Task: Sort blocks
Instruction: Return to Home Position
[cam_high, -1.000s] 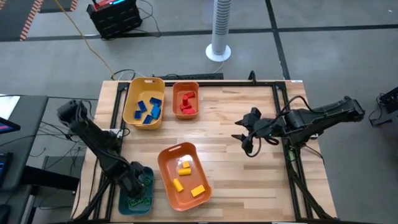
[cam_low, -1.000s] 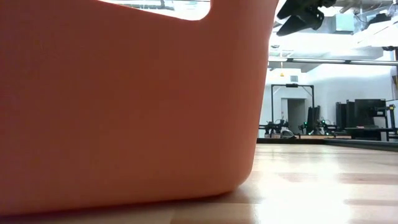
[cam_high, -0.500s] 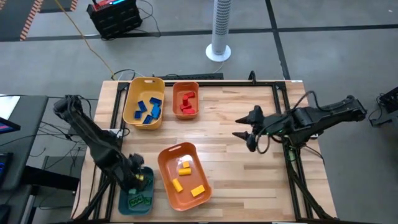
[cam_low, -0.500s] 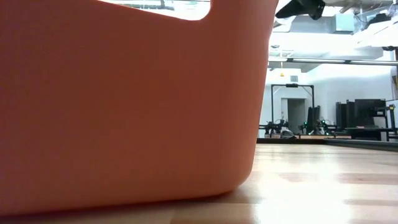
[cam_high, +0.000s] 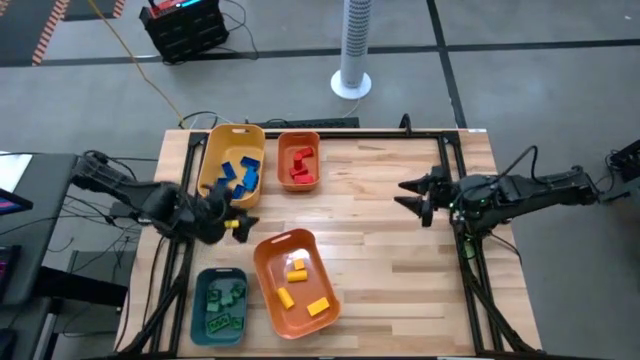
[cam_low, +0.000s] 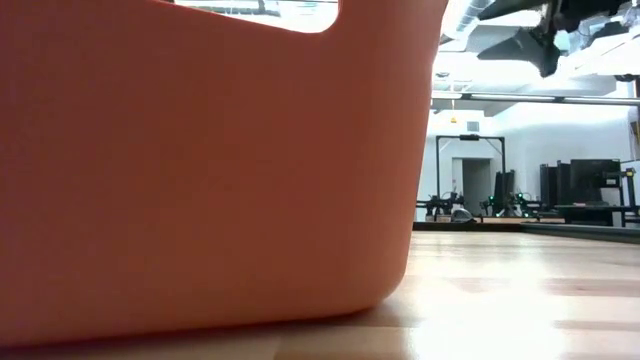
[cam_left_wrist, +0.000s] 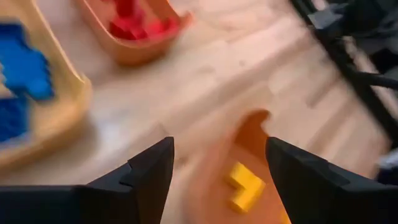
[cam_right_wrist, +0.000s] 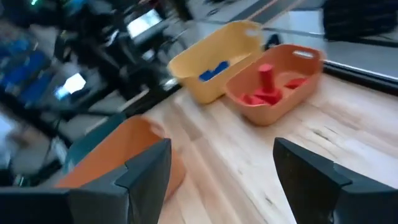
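Observation:
The blocks lie sorted by colour in bins on the wooden table. Blue blocks (cam_high: 238, 172) are in a yellow bin (cam_high: 212, 160), and red blocks (cam_high: 301, 166) in a small orange bin (cam_high: 283, 150). Yellow blocks (cam_high: 297, 282) are in a large orange bin (cam_high: 268, 262), and green blocks (cam_high: 226, 304) in a teal bin (cam_high: 202, 290). My left gripper (cam_high: 243, 223) hovers open and empty between the yellow bin and the large orange bin. My right gripper (cam_high: 412, 192) hangs open and empty over the table's right part.
The large orange bin's wall (cam_low: 200, 160) fills most of the low view. Black frame rails (cam_high: 452, 160) run along the table's left, right and far edges. Bare wood (cam_high: 390, 260) lies between the bins and the right arm.
My left gripper has risen out of the teal bin and gone toward the far edge, tipping up from pointing down to a slant. It now hangs beside the yellow bin. My right gripper has drawn back toward the table's right edge.

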